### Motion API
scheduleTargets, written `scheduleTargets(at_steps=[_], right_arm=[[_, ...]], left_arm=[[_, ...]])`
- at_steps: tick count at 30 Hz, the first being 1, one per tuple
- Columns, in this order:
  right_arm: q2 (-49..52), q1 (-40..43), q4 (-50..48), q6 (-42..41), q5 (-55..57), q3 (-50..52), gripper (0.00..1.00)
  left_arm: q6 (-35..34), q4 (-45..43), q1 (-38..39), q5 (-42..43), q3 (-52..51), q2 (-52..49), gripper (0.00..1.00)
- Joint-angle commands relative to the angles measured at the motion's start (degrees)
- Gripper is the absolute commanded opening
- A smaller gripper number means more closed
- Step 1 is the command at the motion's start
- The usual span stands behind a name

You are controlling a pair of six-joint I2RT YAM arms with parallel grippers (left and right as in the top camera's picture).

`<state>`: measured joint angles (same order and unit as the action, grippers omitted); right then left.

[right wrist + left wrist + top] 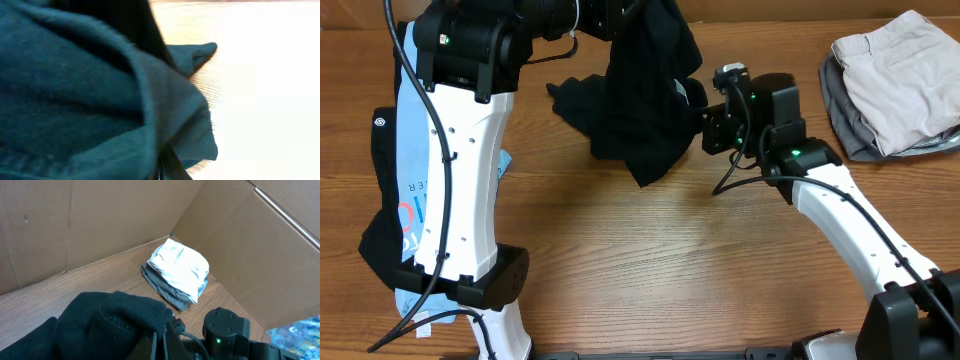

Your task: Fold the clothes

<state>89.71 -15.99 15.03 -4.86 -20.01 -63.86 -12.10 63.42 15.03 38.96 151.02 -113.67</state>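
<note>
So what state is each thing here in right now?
black T-shirt: held up, hanging crumpled, unfolded
left gripper: shut on the black T-shirt
right gripper: shut on the black T-shirt's edge
light blue tee: lying spread out, partly hidden
beige garment: folded, atop grey garment
grey garment: folded

The black T-shirt [645, 100] is soft matt cloth, the table [670, 260] smooth grained wood, the right arm [842, 218] glossy white plastic.

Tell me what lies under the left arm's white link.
A light blue printed tee lies there, with a black garment along its left side. The left arm covers the tee's middle, so the full print and which cloth lies uppermost cannot be seen.
</note>
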Motion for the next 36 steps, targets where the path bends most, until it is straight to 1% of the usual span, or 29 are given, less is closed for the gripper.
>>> scheduleTargets(at_steps=[1,2,4,5,7,11,14,18,19,20,21,22,23,25,28,31,36], right_arm=[[-1.9,0.1,-0.4,-1.1,-0.2,-1.9,0.08],[-2.3,0.1,-0.2,-1.2,-0.3,-1.9,0.22],[-3.0,0.1,0.1,-1.1,-1.3,-1.9,0.63],[-3.3,0.1,0.2,-1.1,-2.5,-1.9,0.75],[-3.4,0.1,0.2,-0.7,-5.3,-1.9,0.79],[-3.3,-0.7,0.3,0.9,-8.6,-1.9,0.8],[-3.3,-2.1,-0.7,3.0,-8.6,-1.9,0.81],[-3.2,-3.7,-4.6,3.4,-7.9,-1.9,0.82],[-3.2,-3.9,-5.5,3.4,-7.5,-1.9,0.77],[-3.2,-3.9,-6.1,3.4,-6.7,-1.9,0.67],[-3.2,-3.9,-6.3,3.3,-5.6,-1.9,0.52],[-3.2,-3.9,-6.3,3.1,-4.3,-1.9,0.35],[-3.2,-3.9,-5.9,2.7,-3.3,-1.9,0.22],[-3.4,-3.3,-4.5,1.8,-1.2,-1.9,0.04],[-4.8,-1.8,-1.7,1.6,-0.4,-1.9,0.04],[-8.2,0.4,2.6,1.6,-0.4,-3.3,0.04],[-15.8,3.3,14.0,1.4,-0.3,-10.6,0.04]], left_arm=[[-0.7,-0.4,0.3,1.1,1.4,2.2,0.04],[-0.7,-0.4,0.3,1.1,1.4,2.2,0.04],[-0.7,-0.4,0.3,1.1,1.4,2.2,0.04],[-0.7,-0.3,0.3,1.1,1.4,2.2,0.04],[-0.7,-0.2,0.3,1.1,1.4,2.2,0.04],[-0.6,0.3,0.3,1.1,1.4,2.2,0.04],[-0.6,0.8,0.3,1.1,1.4,2.2,0.04],[-0.6,1.6,0.3,1.1,1.4,2.2,0.04],[-0.6,1.8,0.3,1.1,1.4,2.2,0.04],[-0.6,1.9,0.3,1.1,1.4,2.2,0.04],[-0.6,1.9,0.3,1.1,1.4,2.2,0.04],[-0.6,1.9,0.3,1.1,1.4,2.2,0.04],[-0.6,1.9,0.3,1.0,1.4,2.2,0.04],[-0.6,1.7,-0.1,0.4,1.5,2.2,0.04],[-0.6,1.1,-1.3,-1.4,1.5,2.8,0.04],[-0.6,-0.2,-3.6,-1.9,1.5,4.2,0.04],[-0.2,-2.0,-6.6,-1.9,1.5,8.3,0.04]])
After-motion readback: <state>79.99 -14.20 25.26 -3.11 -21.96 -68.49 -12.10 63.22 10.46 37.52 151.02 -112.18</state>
